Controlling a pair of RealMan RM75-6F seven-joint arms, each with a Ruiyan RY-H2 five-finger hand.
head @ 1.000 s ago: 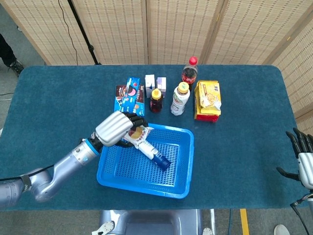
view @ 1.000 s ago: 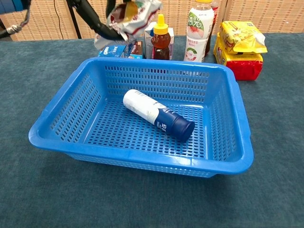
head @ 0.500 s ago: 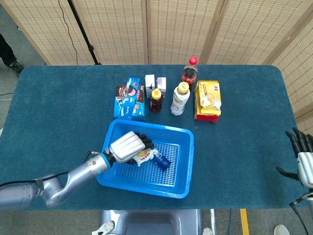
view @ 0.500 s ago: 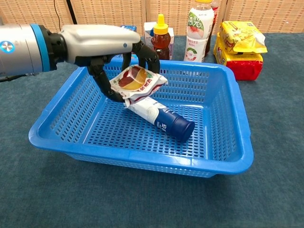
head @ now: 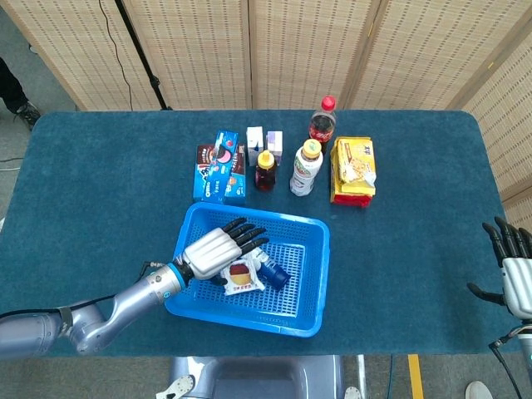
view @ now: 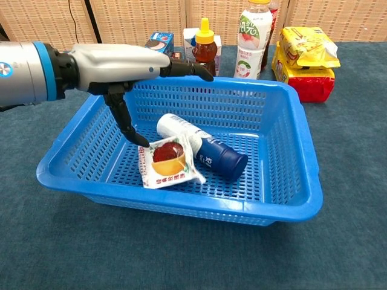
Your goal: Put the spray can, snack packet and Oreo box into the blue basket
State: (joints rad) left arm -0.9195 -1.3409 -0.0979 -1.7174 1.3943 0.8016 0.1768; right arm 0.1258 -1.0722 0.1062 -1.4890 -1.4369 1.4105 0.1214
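Observation:
The blue basket [head: 249,317] [view: 181,209] sits at the table's front middle. Inside it the white-and-navy spray can [head: 272,269] [view: 203,148] lies on its side. The white snack packet [head: 242,275] [view: 168,162] is still settling onto the basket floor against the can. My left hand [head: 219,248] [view: 128,61] hovers over the basket's left part with fingers spread, holding nothing; its thumb points down just beside the packet. The blue Oreo box [head: 220,155] [view: 158,41] lies on the table behind the basket. My right hand [head: 515,271] stays at the far right edge, fingers apart and empty.
Behind the basket stand a honey bottle [head: 265,170], a white drink bottle [head: 306,168], a cola bottle [head: 322,121] and two small cartons [head: 263,139]. Yellow packets on a red box [head: 353,171] lie at the back right.
My left hand carried the snack packet down into the basket and let it go. The packet is now settling onto the basket floor and the fingers have spread.

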